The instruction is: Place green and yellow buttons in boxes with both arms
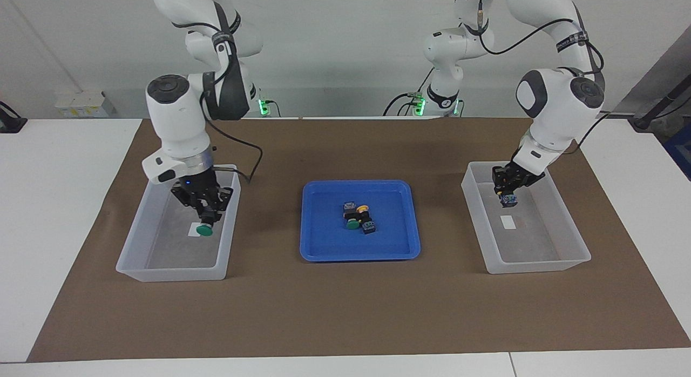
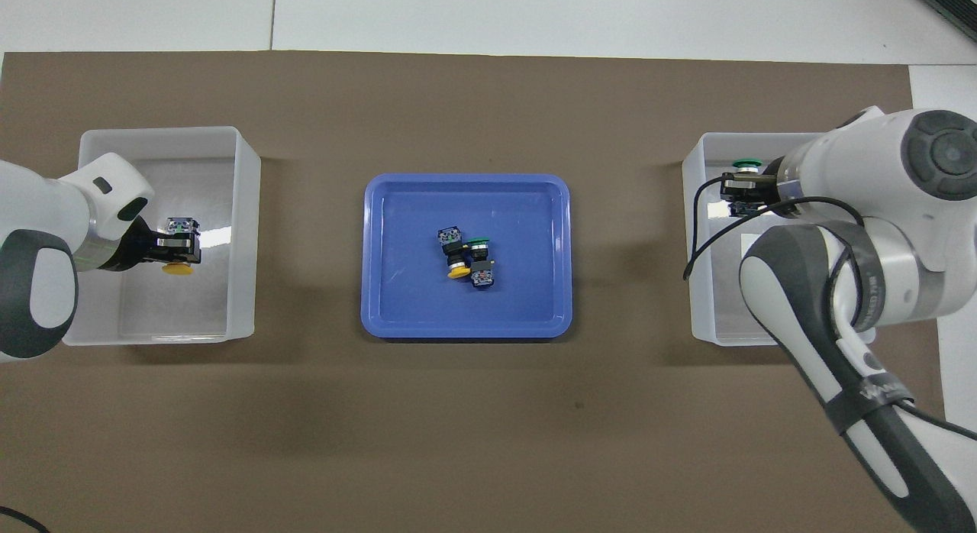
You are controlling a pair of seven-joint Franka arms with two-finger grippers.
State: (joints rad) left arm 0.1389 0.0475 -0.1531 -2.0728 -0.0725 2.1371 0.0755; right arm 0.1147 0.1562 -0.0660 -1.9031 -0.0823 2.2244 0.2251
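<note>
Facing view, we see a brown mat (image 1: 345, 312) on a white table (image 1: 54, 204), grey wall (image 1: 345, 42) at top, left gripper (image 1: 507, 196) clamping a yellow button (image 2: 177, 269), right gripper (image 1: 205, 217) clamping a green button (image 1: 204, 230).

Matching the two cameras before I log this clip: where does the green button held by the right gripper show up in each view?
Facing view: the held green button hangs cap-down under the right gripper, over the box at the right arm's end.
Overhead view: its green cap and dark base show beside the right gripper, over that same box.
Shared landmark: the blue tray mid-table between both boxes.
</note>
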